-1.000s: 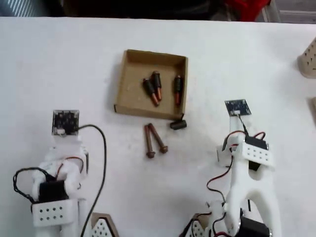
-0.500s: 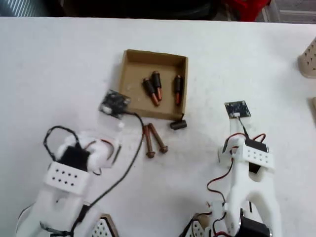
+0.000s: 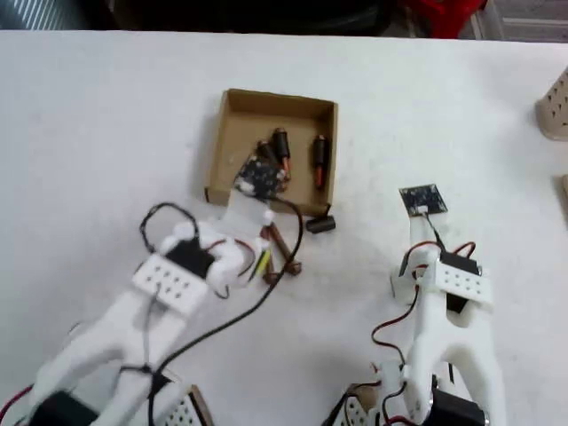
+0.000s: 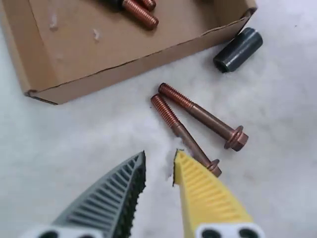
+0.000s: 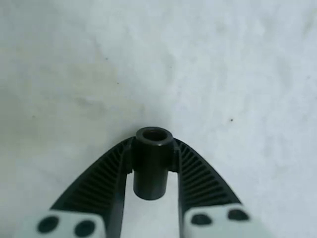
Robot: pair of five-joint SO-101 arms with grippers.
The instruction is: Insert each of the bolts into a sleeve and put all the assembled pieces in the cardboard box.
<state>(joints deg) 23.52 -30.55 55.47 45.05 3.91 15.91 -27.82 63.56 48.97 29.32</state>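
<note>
Two copper bolts (image 4: 203,116) (image 4: 183,134) lie side by side on the white table, just in front of the cardboard box (image 4: 99,49). My left gripper (image 4: 158,166) hovers open beside them, its yellow finger (image 4: 203,198) over the head of the nearer bolt and nothing between its fingers. A loose black sleeve (image 4: 237,49) lies at the box's corner. Seen from above, the box (image 3: 232,146) holds three assembled pieces (image 3: 319,158), partly covered by the left wrist's camera board (image 3: 259,177). My right gripper (image 5: 152,144) is shut on another black sleeve (image 5: 151,163), held above bare table.
The right arm (image 3: 444,293) stands at the near right of the table. A perforated beige block (image 3: 555,106) sits at the far right edge. The table's far edge runs along the back, with dark and red objects beyond it.
The left arm has swung from the near left corner across to the two bolts in front of the box. The right arm has hardly moved and still holds its sleeve.
</note>
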